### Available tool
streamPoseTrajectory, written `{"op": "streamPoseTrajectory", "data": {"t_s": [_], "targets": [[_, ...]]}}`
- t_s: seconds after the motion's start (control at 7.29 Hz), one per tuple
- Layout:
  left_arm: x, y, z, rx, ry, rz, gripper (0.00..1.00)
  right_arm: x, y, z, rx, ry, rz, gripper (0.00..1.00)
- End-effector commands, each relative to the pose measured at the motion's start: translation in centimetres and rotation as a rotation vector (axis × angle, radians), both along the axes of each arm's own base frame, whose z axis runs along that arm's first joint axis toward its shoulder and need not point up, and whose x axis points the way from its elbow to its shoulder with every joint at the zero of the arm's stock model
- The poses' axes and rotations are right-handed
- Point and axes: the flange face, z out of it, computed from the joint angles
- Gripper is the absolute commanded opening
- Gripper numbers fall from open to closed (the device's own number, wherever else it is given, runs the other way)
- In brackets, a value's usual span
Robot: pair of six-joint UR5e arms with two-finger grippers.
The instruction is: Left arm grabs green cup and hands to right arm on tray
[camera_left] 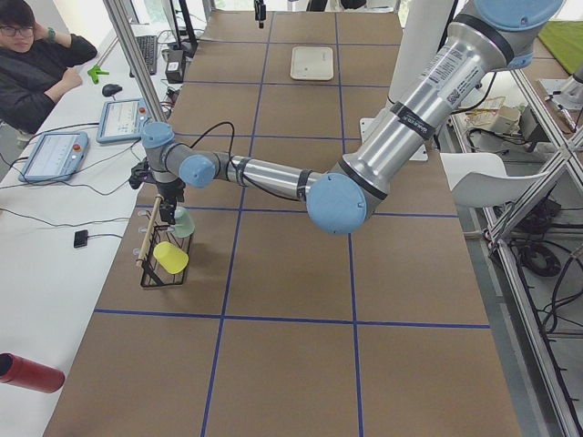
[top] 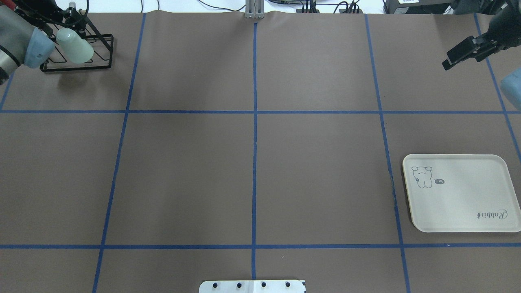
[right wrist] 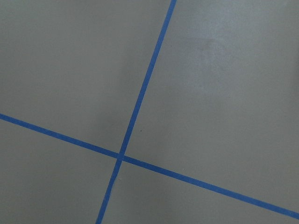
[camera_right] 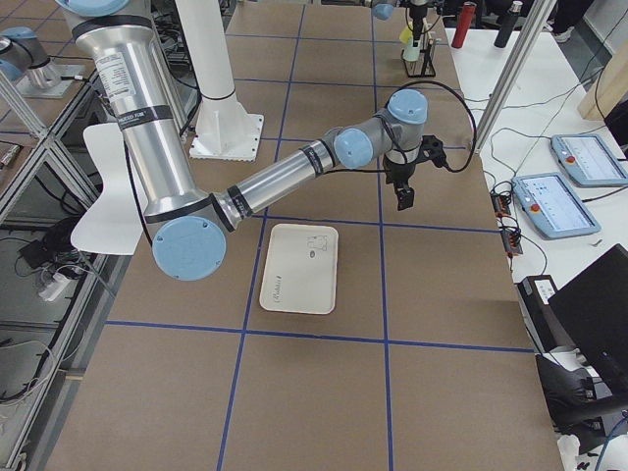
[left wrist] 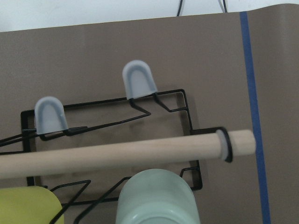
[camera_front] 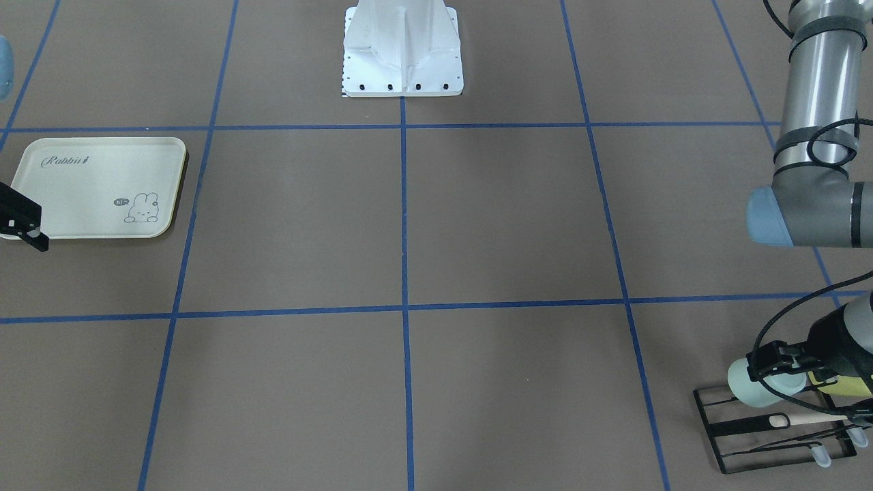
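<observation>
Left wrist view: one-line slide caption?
Left wrist camera: green cup and yellow cup at the frame's bottom edge, wooden dowel lying across the black wire rack.

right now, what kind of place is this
Probably a robotics lab: robot arms over a table taped into a blue grid, with an operator and teach pendants at a side desk.
</observation>
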Motion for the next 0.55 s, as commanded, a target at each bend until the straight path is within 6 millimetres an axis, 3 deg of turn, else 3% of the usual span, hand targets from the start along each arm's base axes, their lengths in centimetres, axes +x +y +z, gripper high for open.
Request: {"op": "streamPoseTrajectory", "data": {"t_s": [0.0, 0.41], "targets": [[0.3, 0.2, 0.2, 0.0, 0.001, 0.006, 1.0, 0.0, 0.0, -0.1, 0.001, -0.001, 0.0, 1.0], [1.5, 0.7, 0.8, -0.008, -0.003, 0.022, 0.99, 0.0, 0.0, 0.0, 0.0, 0.0, 0.0, 1.0]]}}
